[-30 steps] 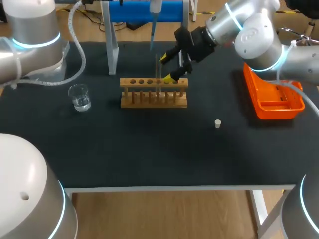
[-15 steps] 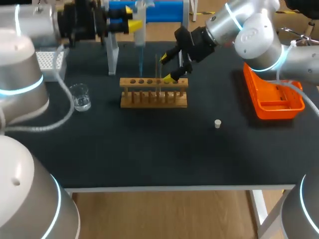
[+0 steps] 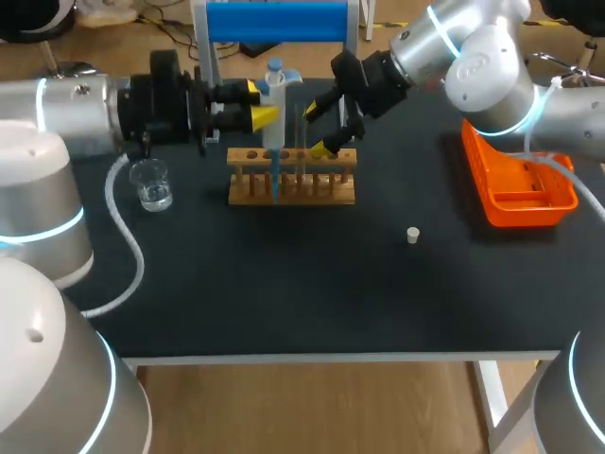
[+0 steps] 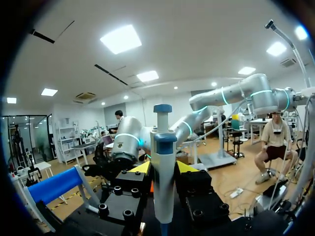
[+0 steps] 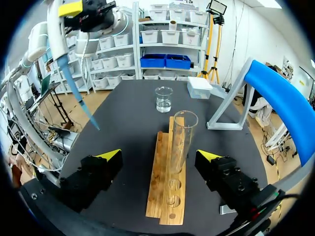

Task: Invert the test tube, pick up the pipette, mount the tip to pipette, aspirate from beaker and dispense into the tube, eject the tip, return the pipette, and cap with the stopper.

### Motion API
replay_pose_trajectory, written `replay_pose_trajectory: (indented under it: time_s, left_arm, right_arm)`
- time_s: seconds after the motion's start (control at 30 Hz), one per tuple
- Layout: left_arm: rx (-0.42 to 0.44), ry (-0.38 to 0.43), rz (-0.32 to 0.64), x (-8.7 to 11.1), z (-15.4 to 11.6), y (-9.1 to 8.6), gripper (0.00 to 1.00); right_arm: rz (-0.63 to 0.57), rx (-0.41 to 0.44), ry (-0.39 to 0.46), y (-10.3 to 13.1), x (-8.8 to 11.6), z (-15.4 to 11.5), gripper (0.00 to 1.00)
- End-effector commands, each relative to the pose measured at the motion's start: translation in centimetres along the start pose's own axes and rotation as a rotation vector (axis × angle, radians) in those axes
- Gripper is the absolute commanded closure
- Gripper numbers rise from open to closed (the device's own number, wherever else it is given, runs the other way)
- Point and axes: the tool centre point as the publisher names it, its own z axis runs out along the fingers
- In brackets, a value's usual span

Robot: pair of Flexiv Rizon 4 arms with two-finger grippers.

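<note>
Left claw: left gripper is closed on an upright white-and-blue plastic pipette.
Right claw: right gripper is wide open, its fingers on either side of the clear glass test tube without touching it.
Right wrist view only: the tube stands mouth-up in the wooden rack; the pipette's blue tip is in the air, off to one side.
Head view only: small white stopper lies well apart from the rack; glass beaker is left of it.
Edges: orange plastic tray sits near the table's right edge.
</note>
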Motion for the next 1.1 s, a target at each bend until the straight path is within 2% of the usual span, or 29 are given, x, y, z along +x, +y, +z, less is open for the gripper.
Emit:
replay_pose_trajectory:
  time_s: [0.03, 0.43, 0.57, 1.1]
  left_arm:
    - [-0.007, 0.017, -0.006, 0.2, 0.3, 0.7, 1.00]
    - [-0.037, 0.076, -0.038, -0.2, 1.3, 2.1, 1.00]
    - [-0.060, 0.059, -0.051, -0.4, 1.4, 2.3, 1.00]
    - [-0.060, 0.013, -0.054, -0.3, 1.5, 2.5, 1.00]
  right_arm:
    - [0.001, 0.003, 0.003, 0.0, -0.1, 0.0, 0.00]
    - [0.001, 0.003, 0.003, 0.0, -0.1, 0.0, 0.00]
    - [0.001, 0.003, 0.003, 0.0, -0.1, 0.0, 0.00]
    - [0.001, 0.003, 0.003, 0.0, -0.1, 0.0, 0.00]
